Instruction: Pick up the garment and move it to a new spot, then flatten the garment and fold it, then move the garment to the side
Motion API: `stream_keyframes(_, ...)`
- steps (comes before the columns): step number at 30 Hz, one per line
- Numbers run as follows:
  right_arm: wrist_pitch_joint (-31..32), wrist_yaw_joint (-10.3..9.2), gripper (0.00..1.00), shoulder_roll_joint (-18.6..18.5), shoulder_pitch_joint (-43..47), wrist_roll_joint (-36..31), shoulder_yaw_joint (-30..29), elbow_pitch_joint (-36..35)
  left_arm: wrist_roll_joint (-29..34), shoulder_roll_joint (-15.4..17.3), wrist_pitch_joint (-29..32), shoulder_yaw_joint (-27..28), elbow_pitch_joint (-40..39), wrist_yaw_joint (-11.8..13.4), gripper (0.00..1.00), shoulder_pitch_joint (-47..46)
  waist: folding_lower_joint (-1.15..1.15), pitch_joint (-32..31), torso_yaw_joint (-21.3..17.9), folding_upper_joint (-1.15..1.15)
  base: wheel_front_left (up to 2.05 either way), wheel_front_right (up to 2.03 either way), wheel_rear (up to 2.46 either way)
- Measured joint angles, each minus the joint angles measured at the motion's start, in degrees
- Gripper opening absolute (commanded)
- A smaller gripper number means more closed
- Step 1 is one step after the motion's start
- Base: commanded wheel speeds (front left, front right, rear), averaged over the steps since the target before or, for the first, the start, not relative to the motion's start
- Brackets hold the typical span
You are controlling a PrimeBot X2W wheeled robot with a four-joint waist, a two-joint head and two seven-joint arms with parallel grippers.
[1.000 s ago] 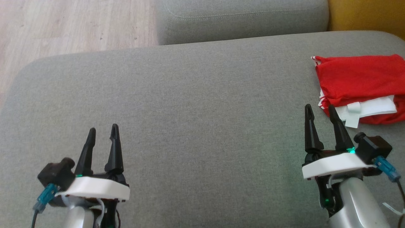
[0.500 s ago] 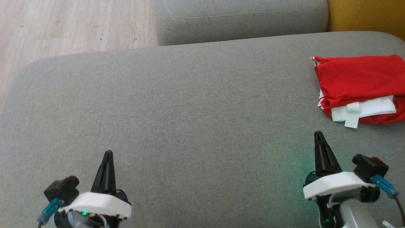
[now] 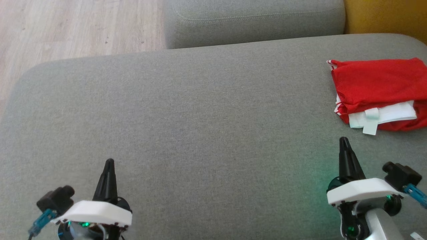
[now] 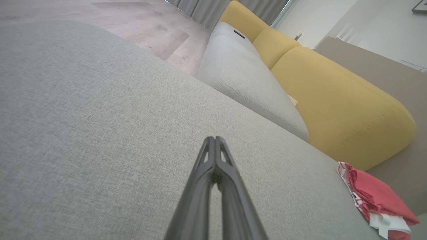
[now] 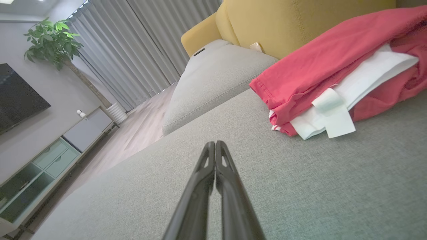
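The garment [image 3: 377, 88] is red with white parts, folded into a compact stack at the right edge of the grey sofa seat [image 3: 200, 116]. It also lies at the lower right of the left wrist view [image 4: 377, 198] and at the upper right of the right wrist view [image 5: 327, 73]. My left gripper [image 3: 109, 164] sits low at the near left, shut with nothing between its fingers [image 4: 215, 140]. My right gripper [image 3: 344, 141] is near the lower right, a short way in front of the garment, also shut and holding nothing [image 5: 215, 145].
A second grey cushion [image 3: 253, 20] adjoins the seat at the back, with yellow backrests [image 4: 333, 100] to the right. Wooden floor [image 3: 66, 26] lies beyond the seat's far left edge. A TV cabinet [image 5: 50, 153] and curtains [image 5: 133, 50] stand across the room.
Both grippers went from open to shut and drew back toward the near edge of the seat. The garment has stayed where it lies.
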Motion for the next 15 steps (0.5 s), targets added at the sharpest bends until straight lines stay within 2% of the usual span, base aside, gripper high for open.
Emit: stream_keyframes(15, 2.50, 0.00, 0.00, 0.01, 0.02, 8.87, -1.16, -0.92, -8.37, 0.01, 2.47, 0.97, 0.02, -0.32, 0.00, -0.91, 0.00, -0.19, -0.09, 0.00, 0.00, 0.00, 0.00)
